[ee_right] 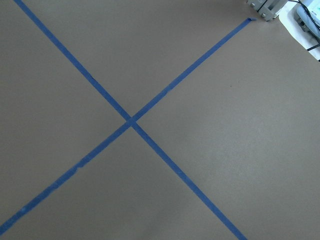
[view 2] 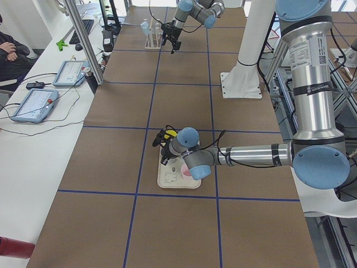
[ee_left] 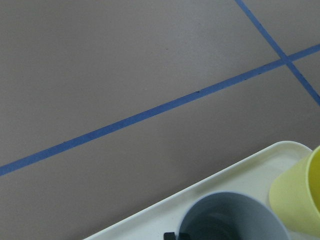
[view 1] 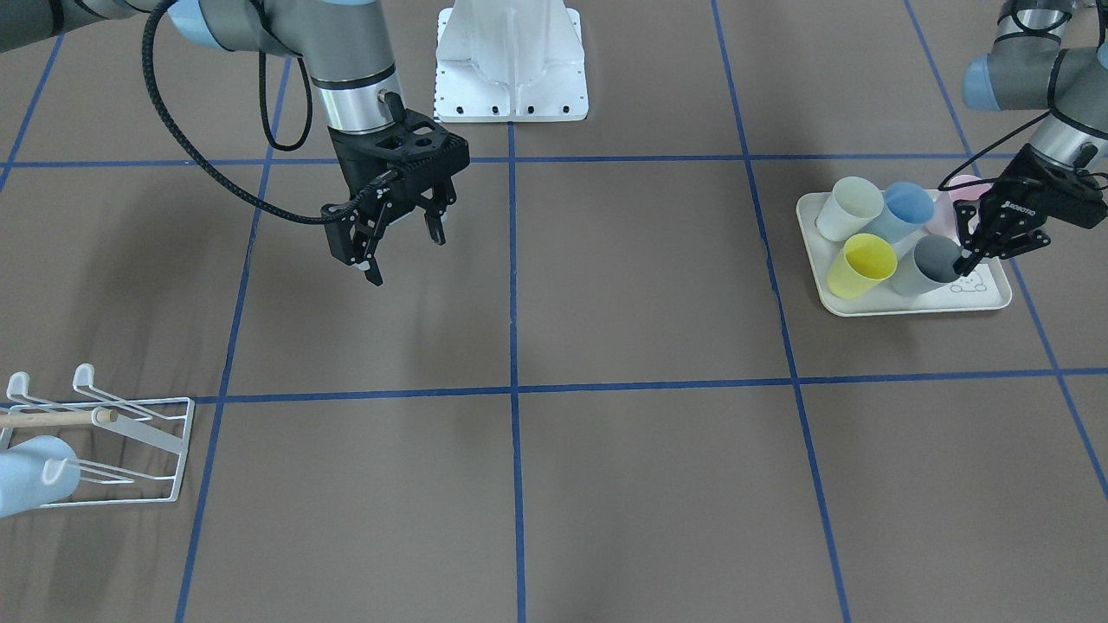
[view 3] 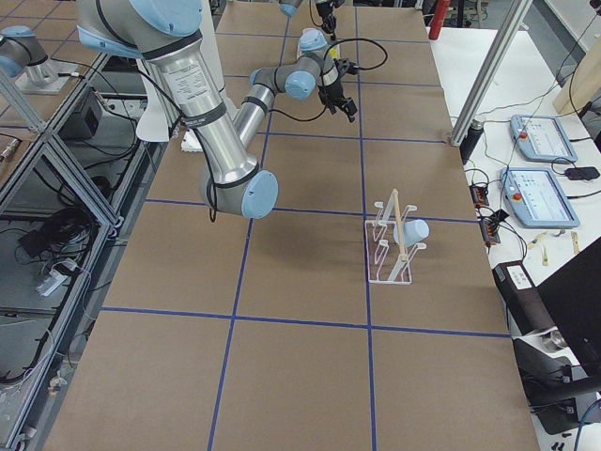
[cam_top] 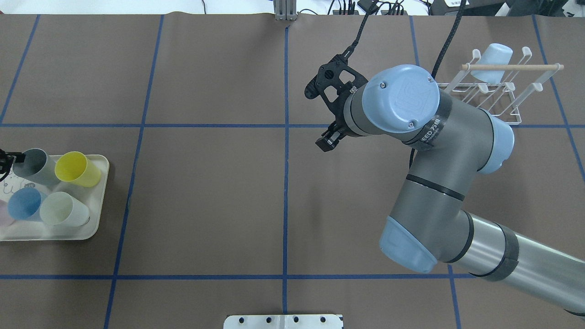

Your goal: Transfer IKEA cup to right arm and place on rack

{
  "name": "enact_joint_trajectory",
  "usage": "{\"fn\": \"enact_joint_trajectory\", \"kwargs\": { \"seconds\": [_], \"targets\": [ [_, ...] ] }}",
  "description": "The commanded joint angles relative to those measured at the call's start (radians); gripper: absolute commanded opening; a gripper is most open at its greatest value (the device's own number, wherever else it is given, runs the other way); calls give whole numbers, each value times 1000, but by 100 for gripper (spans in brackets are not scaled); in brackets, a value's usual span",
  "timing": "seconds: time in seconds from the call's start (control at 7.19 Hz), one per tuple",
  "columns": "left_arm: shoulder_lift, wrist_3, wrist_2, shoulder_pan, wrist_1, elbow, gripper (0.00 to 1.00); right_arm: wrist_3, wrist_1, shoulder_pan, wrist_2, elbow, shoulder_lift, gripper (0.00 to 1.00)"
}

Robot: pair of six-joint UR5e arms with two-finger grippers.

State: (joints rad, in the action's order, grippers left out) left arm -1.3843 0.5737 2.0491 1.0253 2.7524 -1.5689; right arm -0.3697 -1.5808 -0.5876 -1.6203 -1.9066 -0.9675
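Several IKEA cups lie on a cream tray (view 1: 987, 294): grey (view 1: 926, 264), yellow (view 1: 861, 264), blue (view 1: 905, 208), cream (view 1: 848, 208) and pink (view 1: 963, 189). My left gripper (view 1: 965, 260) reaches into the tray and is shut on the grey cup's rim. In the left wrist view a black fingertip (ee_left: 172, 234) sits just inside the grey cup (ee_left: 235, 215). The right arm hangs over the table's middle, its gripper (view 1: 405, 255) open and holding nothing. A pale blue cup (cam_top: 493, 57) hangs on the white wire rack (cam_top: 493, 93) at the far right.
The robot's white base (view 1: 511, 61) stands between the arms. Blue tape lines (ee_right: 131, 121) cross the brown table. The right arm's thick black cable (view 1: 182, 138) loops beside its wrist. Screens (view 2: 33, 103) and a seated person are at the side bench.
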Motion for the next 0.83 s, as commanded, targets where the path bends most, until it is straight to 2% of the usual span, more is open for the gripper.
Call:
{"fn": "enact_joint_trajectory", "kwargs": {
  "seconds": [0.0,0.14,0.28,0.42,0.7],
  "targets": [
    [-21,2,12,97,-7,-16,0,0,84,2,13,3,-4,100],
    [-45,11,104,196,-26,-16,0,-2,149,6,14,15,-5,100],
    [-86,14,203,293,-99,-40,0,-14,197,9,14,30,-8,100],
    [-96,87,227,300,-182,-116,0,-38,256,17,28,52,-10,100],
    [-123,586,232,286,-192,-283,0,-52,356,52,120,75,-11,100]
  ]
}}
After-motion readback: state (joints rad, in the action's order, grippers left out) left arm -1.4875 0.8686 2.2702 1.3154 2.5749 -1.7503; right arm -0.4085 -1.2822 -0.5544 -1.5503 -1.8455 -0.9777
